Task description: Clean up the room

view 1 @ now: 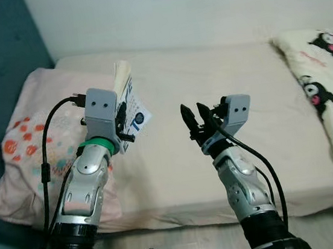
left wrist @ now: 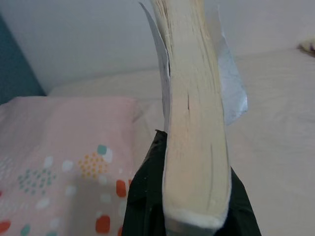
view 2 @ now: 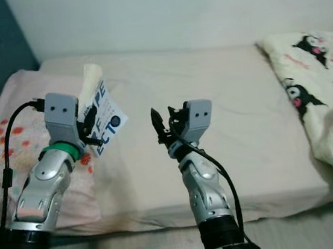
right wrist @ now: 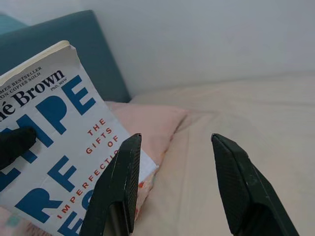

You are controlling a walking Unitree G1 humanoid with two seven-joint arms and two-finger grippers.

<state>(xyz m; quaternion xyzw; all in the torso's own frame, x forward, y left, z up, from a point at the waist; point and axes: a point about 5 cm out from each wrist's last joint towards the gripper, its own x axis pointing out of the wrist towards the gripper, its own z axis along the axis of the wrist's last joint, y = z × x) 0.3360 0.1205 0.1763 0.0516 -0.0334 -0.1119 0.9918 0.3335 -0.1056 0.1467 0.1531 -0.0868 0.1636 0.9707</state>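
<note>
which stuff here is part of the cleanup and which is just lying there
In the job: book, clamped in the left gripper above the bed; right gripper, open and empty.
Lying about: pink pillow, cartoon blanket, bed.

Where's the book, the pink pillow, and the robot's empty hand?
book (right wrist: 54,142), right wrist view, front cover.
pink pillow (view 1: 26,148), left eye view, spotted top.
right hand (view 1: 193,116), left eye view, between fingertips.

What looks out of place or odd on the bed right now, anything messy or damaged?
Little stands out. The left gripper holds a paperback book up above the bed, its covers splaying away from the pages. The cartoon-print blanket lies bunched along the bed's right side. The right gripper hangs with jaws open. Nothing looks spilled or damaged.
</note>
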